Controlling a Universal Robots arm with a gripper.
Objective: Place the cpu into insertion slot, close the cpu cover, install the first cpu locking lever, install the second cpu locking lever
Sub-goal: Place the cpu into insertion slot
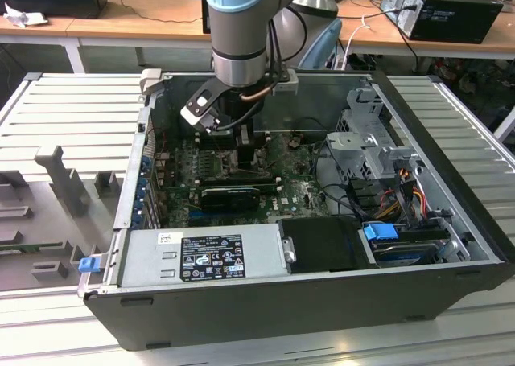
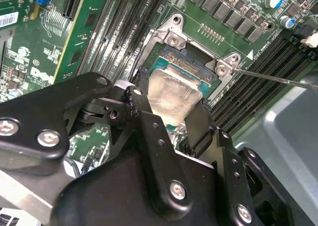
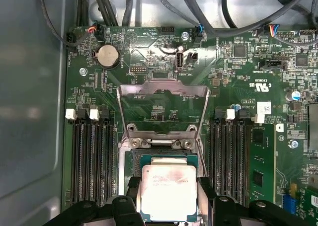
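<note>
Now the pincer (image 2: 170, 98) is clamped on the cpu (image 3: 168, 188) by two opposite edges, right over the slot (image 3: 133, 162) (seated or not, I cannot tell), far in the case (image 1: 282, 311). The cover (image 3: 163, 91) stands flipped open beside the slot.

Wooden desk (image 1: 153, 8) behind, perhaps slatted grey worktable (image 1: 72, 100) beneath.

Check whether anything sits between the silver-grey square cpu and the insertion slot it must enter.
Nothing visible does. The thin silver metal cpu cover is swung up, clear of the square silver-rimmed insertion slot, and the gripper holds the flat silver-grey square cpu directly at the open slot.
</note>
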